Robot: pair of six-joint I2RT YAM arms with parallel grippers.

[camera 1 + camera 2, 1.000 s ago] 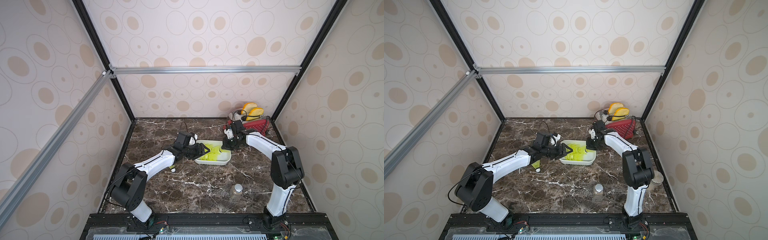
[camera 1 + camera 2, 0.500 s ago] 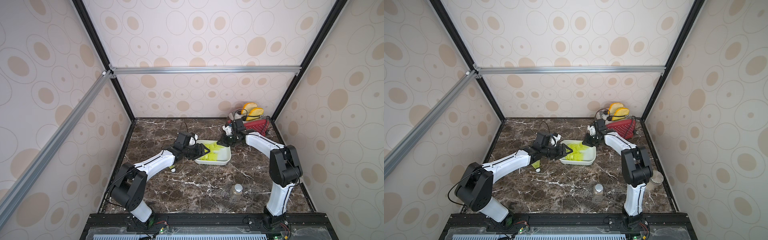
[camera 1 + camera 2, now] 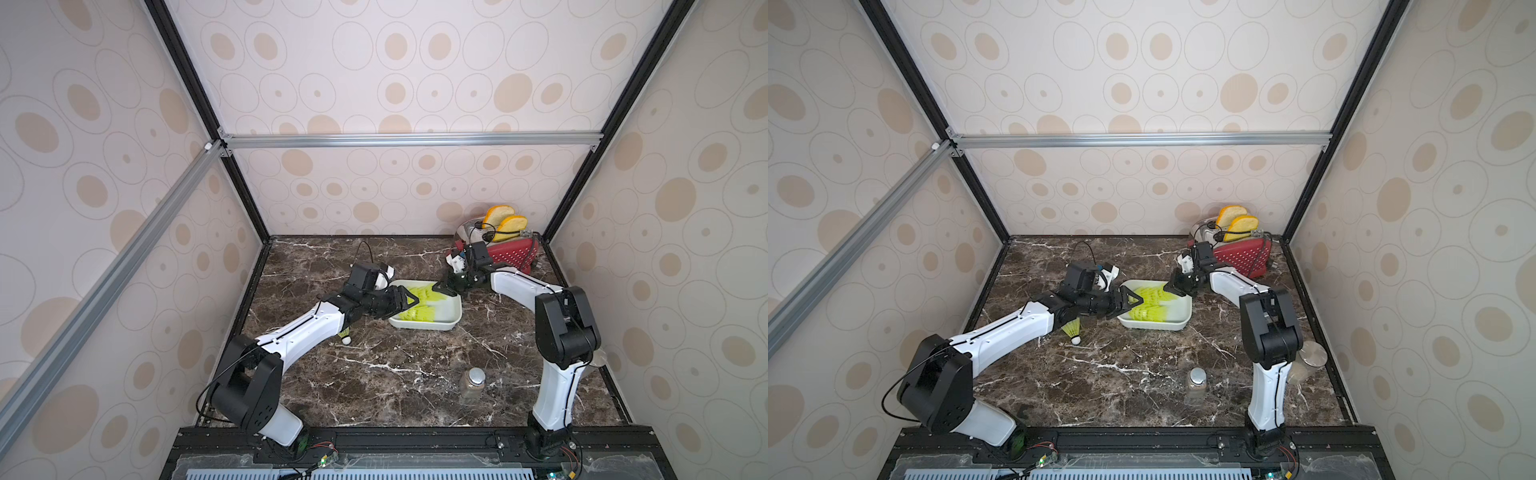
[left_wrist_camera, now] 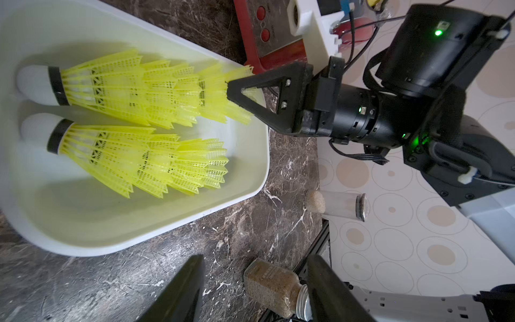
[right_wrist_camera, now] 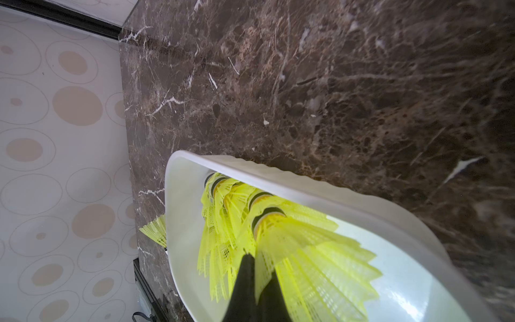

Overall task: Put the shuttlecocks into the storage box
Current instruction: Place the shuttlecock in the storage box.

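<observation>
So the shuttlecocks [image 4: 133,94] are nested in two stacks lying flat in the storage box [image 4: 83,223]. Long axes run along the box's length, white tips aimed away from the right gripper [image 4: 232,93], skirts flaring toward it. That gripper's pinched shut on one stack's end skirt. Left gripper [image 3: 409,300] hovers at the box's other side, fingers partway apart, empty. One loose shuttlecock [image 3: 1072,328] lies on the table [image 3: 374,374] by the left arm.
</observation>
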